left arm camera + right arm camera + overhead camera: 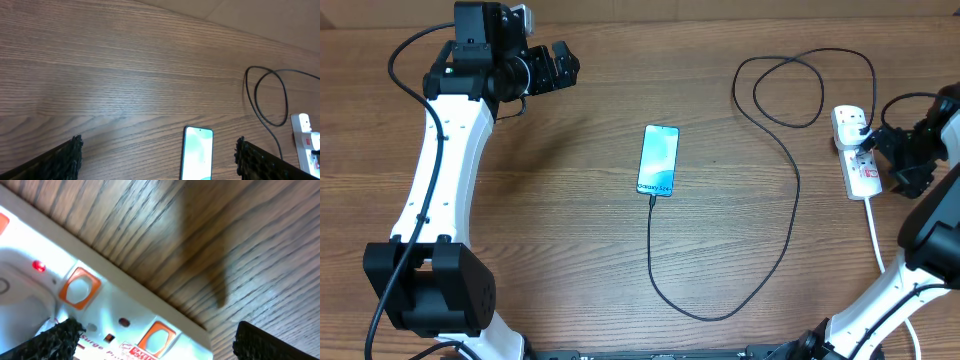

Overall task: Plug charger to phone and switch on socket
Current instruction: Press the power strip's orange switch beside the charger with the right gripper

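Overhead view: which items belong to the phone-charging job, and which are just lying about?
Job:
- phone, mid-table
- charger, black cable looping from the phone's near end round to the socket
- socket, white strip on the right

Not the job:
- no loose items visible
- only the socket's white cord and the wooden table

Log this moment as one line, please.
charger: tip at phone, plug in socket | socket light: red | left gripper: open, empty, away | right gripper: open, at socket
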### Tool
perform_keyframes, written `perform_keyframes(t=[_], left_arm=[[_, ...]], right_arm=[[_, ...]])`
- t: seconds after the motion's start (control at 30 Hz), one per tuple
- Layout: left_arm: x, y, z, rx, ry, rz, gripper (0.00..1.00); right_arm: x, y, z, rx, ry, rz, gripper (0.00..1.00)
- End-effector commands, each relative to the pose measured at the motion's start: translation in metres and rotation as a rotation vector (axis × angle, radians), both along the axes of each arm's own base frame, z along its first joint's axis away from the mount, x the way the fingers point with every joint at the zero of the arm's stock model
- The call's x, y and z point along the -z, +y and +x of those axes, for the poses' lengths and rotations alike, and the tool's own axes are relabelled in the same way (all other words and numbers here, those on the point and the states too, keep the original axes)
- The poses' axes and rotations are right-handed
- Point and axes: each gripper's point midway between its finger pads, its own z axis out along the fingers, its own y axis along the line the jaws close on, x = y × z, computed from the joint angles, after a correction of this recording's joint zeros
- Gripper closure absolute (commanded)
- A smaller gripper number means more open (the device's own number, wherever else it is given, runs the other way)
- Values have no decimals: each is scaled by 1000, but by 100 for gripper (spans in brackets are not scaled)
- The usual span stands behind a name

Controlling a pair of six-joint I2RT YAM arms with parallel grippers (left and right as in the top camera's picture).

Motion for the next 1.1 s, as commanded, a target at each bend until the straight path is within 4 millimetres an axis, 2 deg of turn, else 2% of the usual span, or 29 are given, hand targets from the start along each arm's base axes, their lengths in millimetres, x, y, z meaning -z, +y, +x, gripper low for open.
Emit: perform_keyframes(t=[0.0,0.3,0.43,0.5,0.63,1.07], left_arm=[[-25,0,0,0,-59,3,0],[-25,0,0,0,-59,3,0],[-25,0,0,0,-59,3,0],[-25,0,0,0,-59,3,0],[-25,0,0,0,-59,3,0],[-25,0,0,0,-59,3,0]], right_arm=[[0,-2,7,-16,-5,-12,0],[-6,-3,8,-38,-18,-21,0],[-42,-5,14,-40,-99,-63,0],[-52,7,23,-137,-163,-26,0],[-51,19,29,-201,-187,-4,0],[-52,17,33,-203,-200,-13,0]])
